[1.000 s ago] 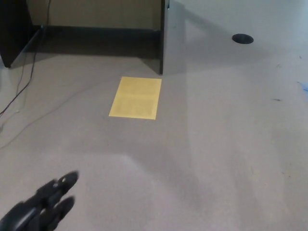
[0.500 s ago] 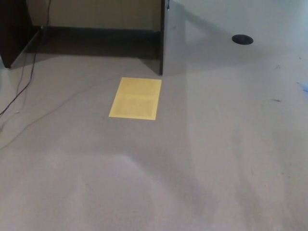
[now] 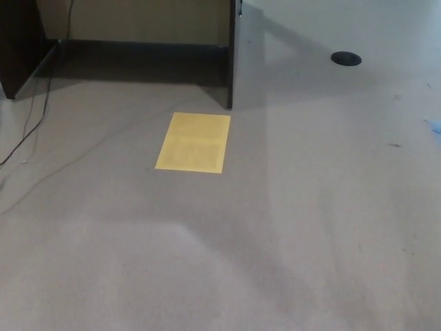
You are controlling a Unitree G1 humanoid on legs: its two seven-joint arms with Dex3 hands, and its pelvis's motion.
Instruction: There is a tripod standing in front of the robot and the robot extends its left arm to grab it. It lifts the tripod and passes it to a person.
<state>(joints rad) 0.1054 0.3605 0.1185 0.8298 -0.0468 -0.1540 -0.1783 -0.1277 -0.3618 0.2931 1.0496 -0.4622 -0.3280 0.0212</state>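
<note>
Grey carpet floor fills almost the whole head view, and no tripod is seen anywhere on it, so its place and its long axis cannot be told from this picture. Neither the left hand nor the right hand is shown, so nothing can be said about whether the fingers are open or closed, and it cannot be judged which arm is nearer to the tripod. What is visible is a yellow sheet lying flat near the far middle of the floor, just in front of a dark desk panel. A thin cable is laid along the left edge, and a small black round disc is seen near the far right corner. No person is visible to receive anything, so the handover cannot be judged.
</note>
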